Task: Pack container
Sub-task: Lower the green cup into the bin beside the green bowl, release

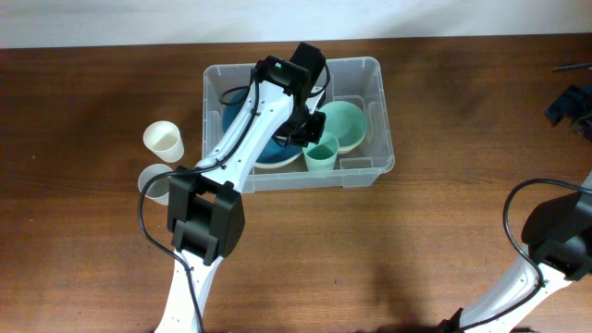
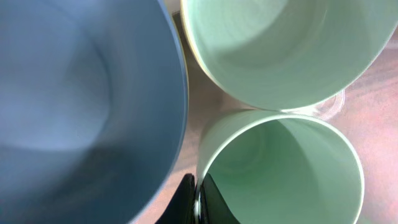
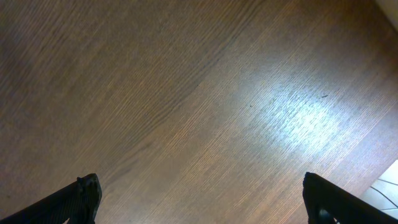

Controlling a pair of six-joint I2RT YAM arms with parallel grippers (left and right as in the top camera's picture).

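Observation:
The clear plastic container (image 1: 377,111) stands at the back middle of the table. Inside it are a blue bowl (image 1: 277,153), a mint green bowl (image 1: 344,125) and a mint green cup (image 1: 321,154). My left gripper (image 1: 314,129) reaches into the container and is shut on the rim of the green cup (image 2: 280,168); its fingers (image 2: 198,202) pinch the cup wall. The blue bowl (image 2: 81,93) and green bowl (image 2: 280,43) fill the left wrist view. My right gripper (image 3: 199,199) is open and empty over bare table at the far right edge, about midway back.
A cream cup (image 1: 165,141) and a clear cup (image 1: 153,178) stand on the table left of the container. The dark shapes at the far right edge are part of the right gripper. The right arm (image 1: 555,231) rests at the front right.

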